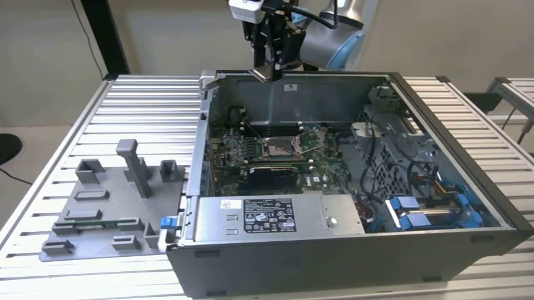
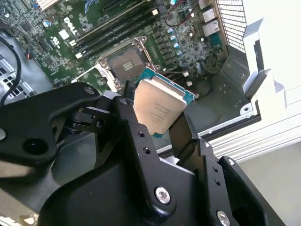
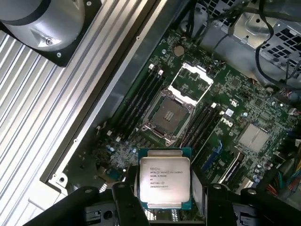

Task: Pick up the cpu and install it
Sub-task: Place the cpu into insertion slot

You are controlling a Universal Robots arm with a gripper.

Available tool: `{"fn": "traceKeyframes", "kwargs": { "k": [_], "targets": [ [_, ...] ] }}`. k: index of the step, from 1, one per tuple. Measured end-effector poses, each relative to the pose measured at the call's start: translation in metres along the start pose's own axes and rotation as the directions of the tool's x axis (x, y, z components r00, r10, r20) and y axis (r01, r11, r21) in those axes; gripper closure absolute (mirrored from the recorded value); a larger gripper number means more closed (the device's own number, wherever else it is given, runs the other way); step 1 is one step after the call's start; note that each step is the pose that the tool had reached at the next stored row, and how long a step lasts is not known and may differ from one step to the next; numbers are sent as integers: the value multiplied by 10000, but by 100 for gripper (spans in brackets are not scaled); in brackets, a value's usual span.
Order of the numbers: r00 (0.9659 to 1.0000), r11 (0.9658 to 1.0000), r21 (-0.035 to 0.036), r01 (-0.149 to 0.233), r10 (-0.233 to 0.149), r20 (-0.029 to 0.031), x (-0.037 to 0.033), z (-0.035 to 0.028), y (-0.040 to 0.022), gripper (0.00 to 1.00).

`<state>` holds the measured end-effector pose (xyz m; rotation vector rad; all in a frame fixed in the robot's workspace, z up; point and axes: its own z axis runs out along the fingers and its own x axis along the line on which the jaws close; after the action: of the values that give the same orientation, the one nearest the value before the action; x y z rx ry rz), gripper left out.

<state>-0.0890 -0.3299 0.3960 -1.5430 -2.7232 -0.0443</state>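
My gripper is shut on the cpu, a flat square chip with a pale silver top and a teal edge, also seen between the black fingers in the second wrist view. In the exterior view the gripper hangs high above the rear wall of the open computer case, with the cpu at its tip. Below lies the green motherboard with its metal-framed square socket, its retaining frame flipped open. The socket sits well below the chip, apart from it.
A grey fixture tray with plastic blocks lies on the slatted metal table at the exterior view's left. Inside the case are a power supply, a drive cage and blue-tabbed cables. Memory slots flank the socket.
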Motion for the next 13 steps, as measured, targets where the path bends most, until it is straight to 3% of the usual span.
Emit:
{"fn": "traceKeyframes", "kwargs": {
  "k": [6, 13],
  "targets": [
    [10000, 10000, -4, -82, 82, 4, -1, 0, -2, 100],
    [9986, 9986, -99, -527, 527, 58, -1, 11, -2, 100]
  ]
}}
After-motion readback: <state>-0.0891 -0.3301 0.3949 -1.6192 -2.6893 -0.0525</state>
